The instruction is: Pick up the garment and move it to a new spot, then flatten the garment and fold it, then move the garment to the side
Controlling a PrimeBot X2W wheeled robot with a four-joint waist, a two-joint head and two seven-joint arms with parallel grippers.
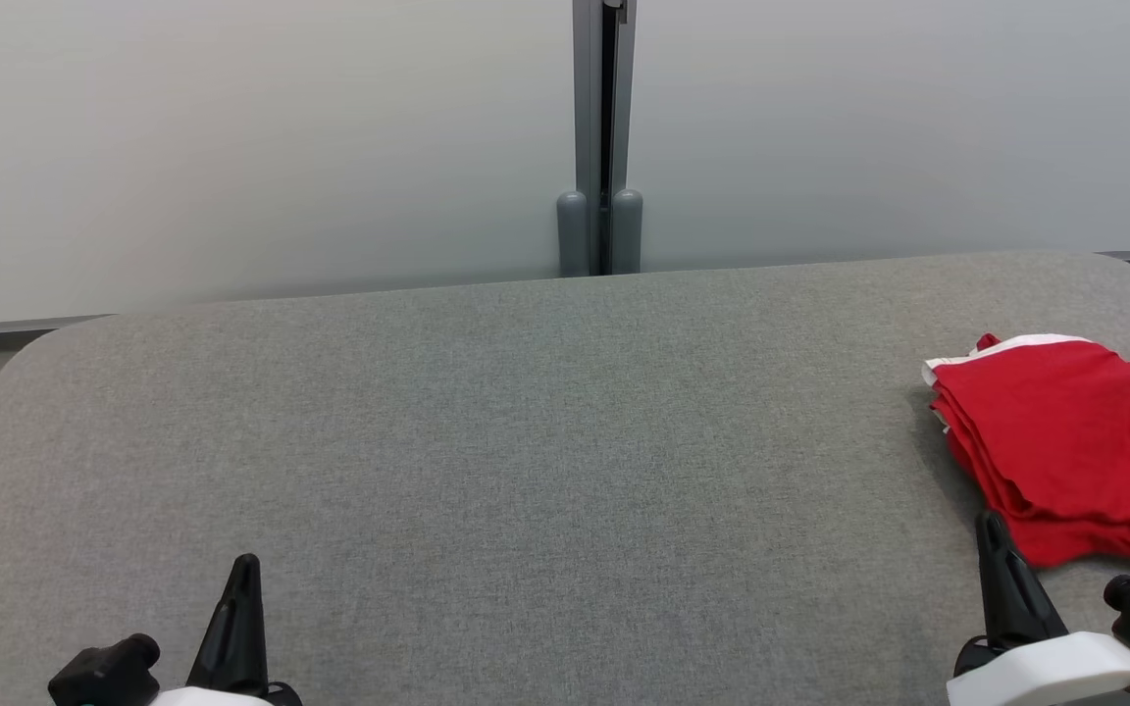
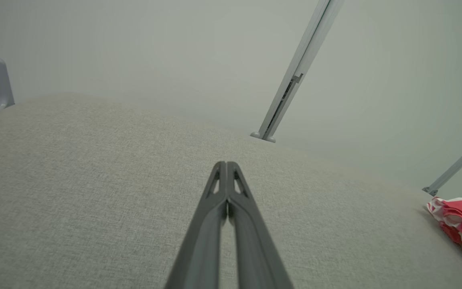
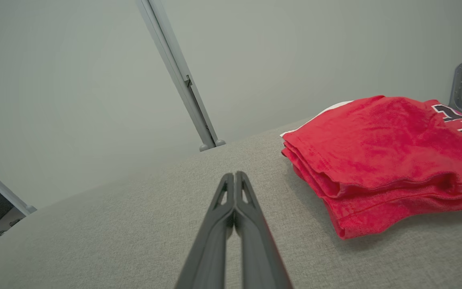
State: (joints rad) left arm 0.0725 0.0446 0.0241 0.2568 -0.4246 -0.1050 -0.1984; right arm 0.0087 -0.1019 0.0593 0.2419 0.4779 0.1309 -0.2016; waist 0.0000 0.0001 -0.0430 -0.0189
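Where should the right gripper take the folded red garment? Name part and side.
Probably the stacked corner of the red garment nearest the right gripper, approached low along the grey surface: the layer edges face that way, so one pinch could catch every fold.

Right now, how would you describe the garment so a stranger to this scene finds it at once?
Start from the wide grey cushioned surface before the pale wall. At its right end the garment lies folded in a flat stack. It is bright red with a white edge and dark lettering, the one coloured thing there.
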